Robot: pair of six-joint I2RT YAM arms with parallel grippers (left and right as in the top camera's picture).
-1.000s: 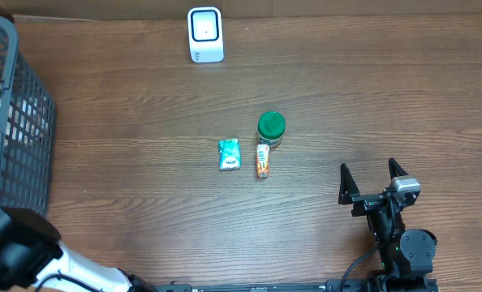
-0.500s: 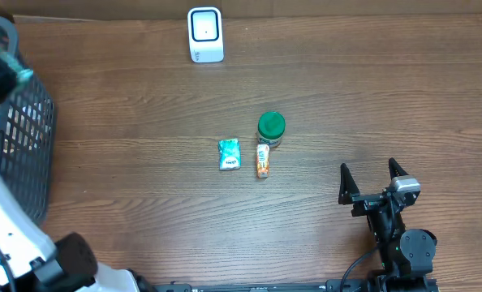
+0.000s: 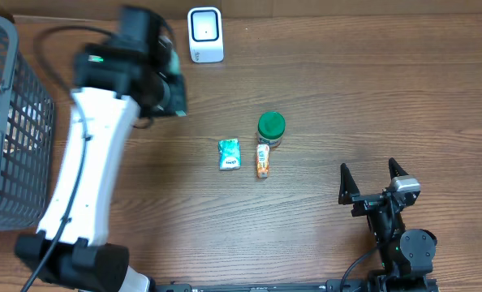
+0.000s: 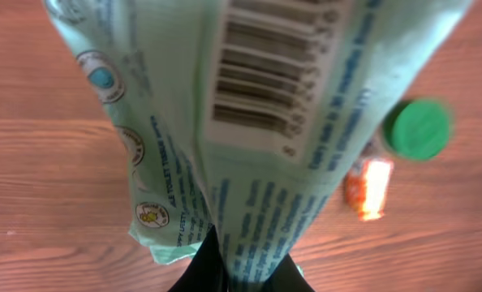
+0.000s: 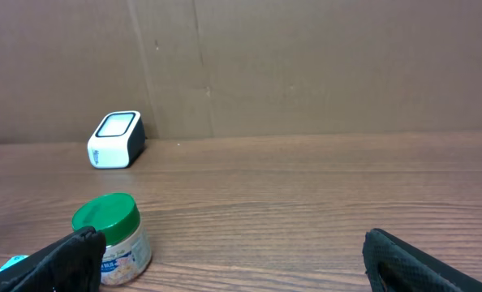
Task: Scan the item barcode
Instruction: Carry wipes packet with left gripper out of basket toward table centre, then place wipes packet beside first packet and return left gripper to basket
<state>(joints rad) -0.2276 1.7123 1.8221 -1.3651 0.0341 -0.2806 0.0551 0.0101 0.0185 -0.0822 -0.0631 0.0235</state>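
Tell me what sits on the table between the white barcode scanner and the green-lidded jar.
Nothing: bare wood. In the right wrist view, only wooden tabletop separates the white barcode scanner from the green-lidded jar. The overhead view agrees.

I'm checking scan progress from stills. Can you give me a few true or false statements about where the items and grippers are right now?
1. The left gripper is shut on a pale green plastic packet with its barcode showing. True.
2. The right gripper holds the green-lidded jar. False: it is open, holding nothing.
3. The white scanner stands at the table's far edge. True.
4. The grey mesh basket sits on the table's right side. False: it is on the left.
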